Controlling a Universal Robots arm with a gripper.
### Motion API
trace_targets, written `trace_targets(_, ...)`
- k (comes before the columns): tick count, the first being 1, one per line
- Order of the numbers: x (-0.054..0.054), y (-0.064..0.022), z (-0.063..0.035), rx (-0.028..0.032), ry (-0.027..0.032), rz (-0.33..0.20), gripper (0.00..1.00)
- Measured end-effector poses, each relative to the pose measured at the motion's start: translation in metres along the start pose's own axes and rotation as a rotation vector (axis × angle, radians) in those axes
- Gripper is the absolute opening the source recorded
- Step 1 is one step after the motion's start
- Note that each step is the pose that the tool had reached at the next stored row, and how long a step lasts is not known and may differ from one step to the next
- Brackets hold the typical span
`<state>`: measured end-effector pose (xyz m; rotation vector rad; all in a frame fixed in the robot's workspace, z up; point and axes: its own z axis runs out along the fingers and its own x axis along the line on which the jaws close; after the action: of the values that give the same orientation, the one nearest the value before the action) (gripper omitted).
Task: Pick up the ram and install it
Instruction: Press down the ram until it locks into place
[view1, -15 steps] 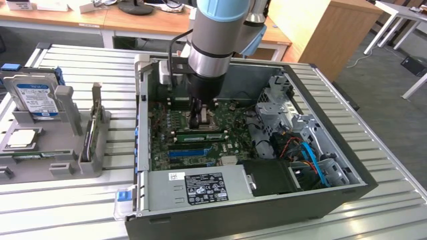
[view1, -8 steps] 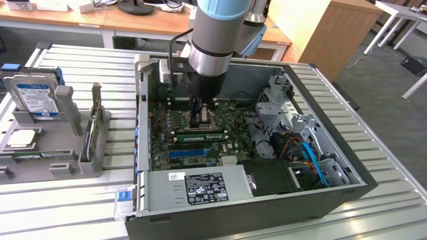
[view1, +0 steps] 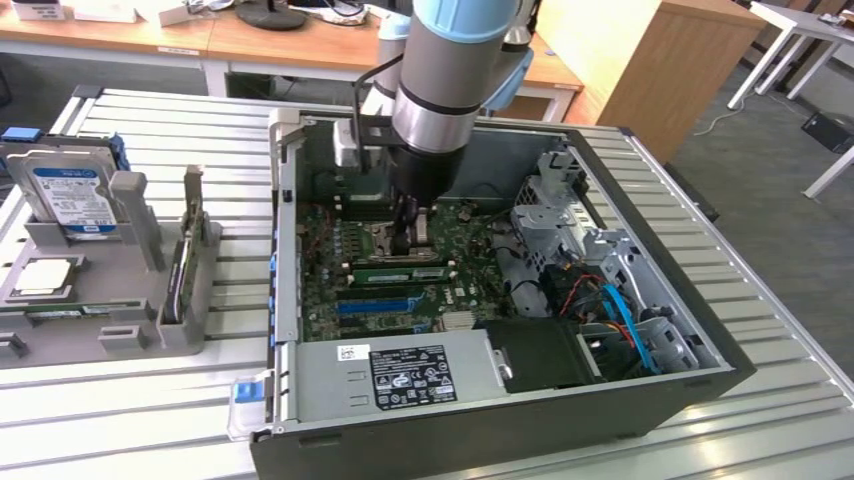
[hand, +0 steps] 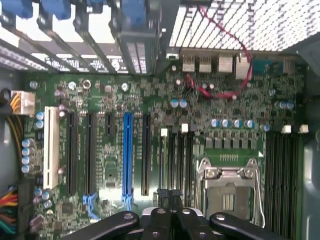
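The ram (view1: 394, 272) is a narrow green stick with a small white label. It lies along one of the memory slots on the motherboard (view1: 461, 262), beside the processor socket (hand: 227, 195), and looks set into the slot. My gripper (view1: 416, 236) hangs straight down inside the open computer case, just behind the ram in the exterior view. In the wrist view my gripper (hand: 170, 196) has its black fingers pressed together with nothing between them, low over the near ends of the memory slots (hand: 176, 160).
The case walls (view1: 283, 230) and the silver drive cage (view1: 561, 215) close in around the arm. A power supply (view1: 400, 375) fills the front of the case. On the exterior view's left a grey holder (view1: 134, 330) carries a blue-labelled hard drive (view1: 74, 200) and a square processor (view1: 43, 278).
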<state>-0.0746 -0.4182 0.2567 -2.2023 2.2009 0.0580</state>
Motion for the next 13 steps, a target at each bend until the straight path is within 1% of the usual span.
trace_targets(8, 0.000, -0.0195, -0.0001, -0.0023, 0.0000, -0.001, 0.11)
trace_targets(10, 0.000, -0.0217, -0.0002, -0.0024, 0.0000, -0.001, 0.11)
trace_targets(13, 0.000, -0.0217, -0.0001, -0.0024, 0.0000, -0.001, 0.11)
